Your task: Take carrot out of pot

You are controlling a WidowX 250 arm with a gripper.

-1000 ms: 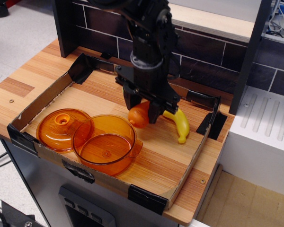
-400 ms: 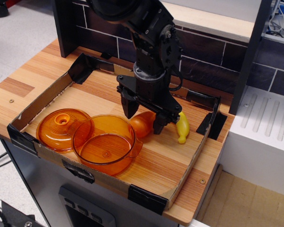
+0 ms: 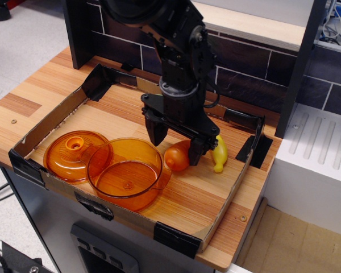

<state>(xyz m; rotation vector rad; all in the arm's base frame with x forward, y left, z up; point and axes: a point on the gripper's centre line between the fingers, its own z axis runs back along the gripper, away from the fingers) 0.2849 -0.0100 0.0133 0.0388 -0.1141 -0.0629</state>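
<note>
The gripper (image 3: 177,145) hangs with its jaws spread apart, one finger either side of the carrot's narrow end, clamping nothing. The carrot (image 3: 178,156) lies on the wooden tray floor — outside the pot (image 3: 125,172), just beside its right rim. The banana (image 3: 219,153) lies right of the gripper; the lid (image 3: 73,154) sits left, touching the pot.

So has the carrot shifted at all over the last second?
Yes. The carrot has dropped onto the tray floor and sits slightly further right of the pot, nearer the tray's front edge. The jaws are open above it.
</note>
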